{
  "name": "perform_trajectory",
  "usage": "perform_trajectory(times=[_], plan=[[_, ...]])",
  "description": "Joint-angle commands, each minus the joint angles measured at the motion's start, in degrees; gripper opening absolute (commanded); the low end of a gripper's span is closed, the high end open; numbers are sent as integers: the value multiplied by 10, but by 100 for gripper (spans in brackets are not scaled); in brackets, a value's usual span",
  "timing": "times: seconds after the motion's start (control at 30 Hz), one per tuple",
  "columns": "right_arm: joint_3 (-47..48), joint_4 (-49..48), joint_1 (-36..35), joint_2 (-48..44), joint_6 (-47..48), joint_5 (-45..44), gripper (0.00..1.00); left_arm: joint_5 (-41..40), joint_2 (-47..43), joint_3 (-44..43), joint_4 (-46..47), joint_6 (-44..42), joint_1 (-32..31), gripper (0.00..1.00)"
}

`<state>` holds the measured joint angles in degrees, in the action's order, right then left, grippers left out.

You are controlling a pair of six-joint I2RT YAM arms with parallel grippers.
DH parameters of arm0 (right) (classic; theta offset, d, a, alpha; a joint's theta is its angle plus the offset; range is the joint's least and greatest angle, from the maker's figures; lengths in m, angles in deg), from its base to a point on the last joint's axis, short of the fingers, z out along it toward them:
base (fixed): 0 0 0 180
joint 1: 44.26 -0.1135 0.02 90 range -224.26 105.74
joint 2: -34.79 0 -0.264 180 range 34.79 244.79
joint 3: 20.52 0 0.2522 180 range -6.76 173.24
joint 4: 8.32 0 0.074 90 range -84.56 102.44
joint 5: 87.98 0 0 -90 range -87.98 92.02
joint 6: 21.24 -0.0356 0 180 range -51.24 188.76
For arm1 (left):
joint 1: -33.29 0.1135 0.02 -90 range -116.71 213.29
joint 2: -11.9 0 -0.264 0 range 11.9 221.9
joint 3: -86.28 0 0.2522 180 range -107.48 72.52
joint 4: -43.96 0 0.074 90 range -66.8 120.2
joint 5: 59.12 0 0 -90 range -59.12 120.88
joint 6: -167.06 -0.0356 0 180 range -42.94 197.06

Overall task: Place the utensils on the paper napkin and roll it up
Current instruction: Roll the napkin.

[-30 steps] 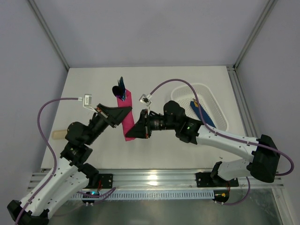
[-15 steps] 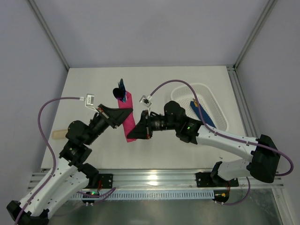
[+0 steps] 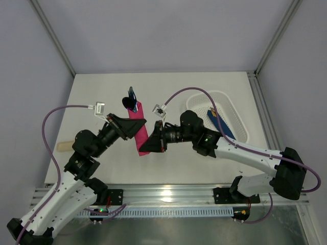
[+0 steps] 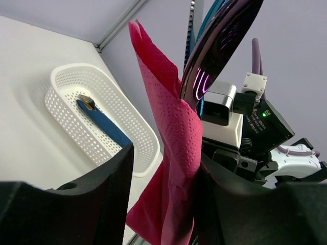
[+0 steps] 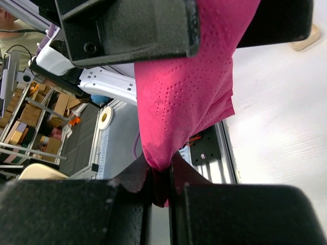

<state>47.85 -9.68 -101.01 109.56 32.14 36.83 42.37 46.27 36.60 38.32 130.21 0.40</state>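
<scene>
The magenta paper napkin (image 3: pixel 138 125) is wrapped round the dark purple utensils (image 3: pixel 131 99) and hangs in the air between both arms. The spoon head (image 4: pixel 219 46) sticks out of its upper end. My right gripper (image 3: pixel 143 149) is shut on the napkin's (image 5: pixel 184 97) lower end, which is pinched between the fingers of that gripper (image 5: pixel 161 189). My left gripper (image 4: pixel 163 204) is open around the middle of the napkin (image 4: pixel 173 148); the paper leans on one finger and a gap shows at the other.
A white perforated basket (image 3: pixel 239 120) stands on the right with a blue flat strip (image 3: pixel 220 124) in it, and both show as basket (image 4: pixel 76 84) and strip (image 4: pixel 102 122) in the left wrist view. A pale beige stick (image 3: pixel 64 146) lies at the table's left edge.
My left gripper has opened and let go of the napkin bundle, which it had been pinching. The right gripper still holds the lower end. Both arms have barely moved.
</scene>
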Motion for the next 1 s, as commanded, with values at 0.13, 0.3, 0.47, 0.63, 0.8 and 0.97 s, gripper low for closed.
perform_trajectory(times=[0.13,0.3,0.47,0.63,0.8,0.97], plan=[[7,-76,6,-32,1,11,4,19,-10,-33,-50,-30,2,55],[8,-72,7,-34,0,16,3,60,-25,-26,-57,-21,2,60],[6,-71,7,-37,1,23,4,103,-29,-20,-34,-11,2,67],[7,-66,8,-37,3,28,4,130,-12,-8,-6,13,2,67],[6,-65,7,-39,4,30,4,136,11,-4,5,20,2,68],[8,-62,7,-37,4,29,4,151,21,-1,27,31,2,68]])
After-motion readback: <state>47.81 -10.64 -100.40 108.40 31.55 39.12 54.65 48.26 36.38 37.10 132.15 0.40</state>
